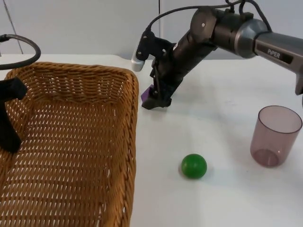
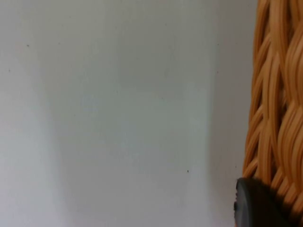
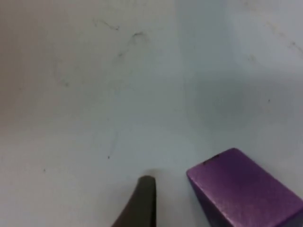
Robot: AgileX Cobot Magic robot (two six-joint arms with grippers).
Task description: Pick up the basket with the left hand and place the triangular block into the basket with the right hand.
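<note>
Two arms mid-task: the left gripper holds the wicker basket by its rim (grip hidden, cannot tell), while the right gripper closes around the purple triangular block on the surface, just beside the basket; placing remains.

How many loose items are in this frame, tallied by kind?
Wicker basket: 1
Purple block: 1
Green ball: 1
Translucent cup: 1
Total: 4
</note>
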